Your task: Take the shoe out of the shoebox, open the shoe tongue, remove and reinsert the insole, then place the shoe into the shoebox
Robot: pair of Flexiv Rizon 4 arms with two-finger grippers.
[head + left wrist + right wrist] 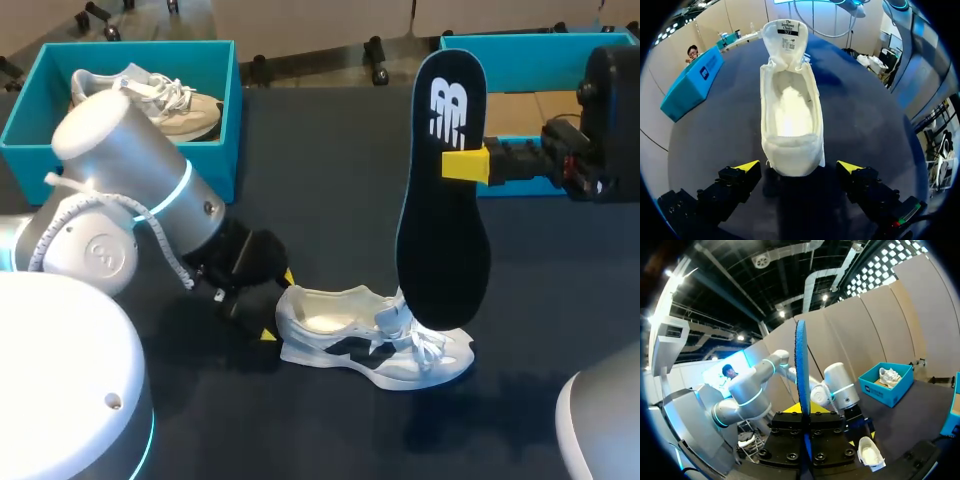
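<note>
Head view: a white sneaker (370,345) lies on the dark worktop (330,160). The right tool (465,165) clamps a black insole (443,200) upright above its toe.

Left wrist view: the left tool (797,167) stands open, the heel between its fingers.

Right wrist view: the insole shows edge-on, pinched.

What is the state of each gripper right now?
Left gripper: open, at the heel of the white fabric sneaker.
Right gripper: shut on the long black foam insole, held upright.
</note>
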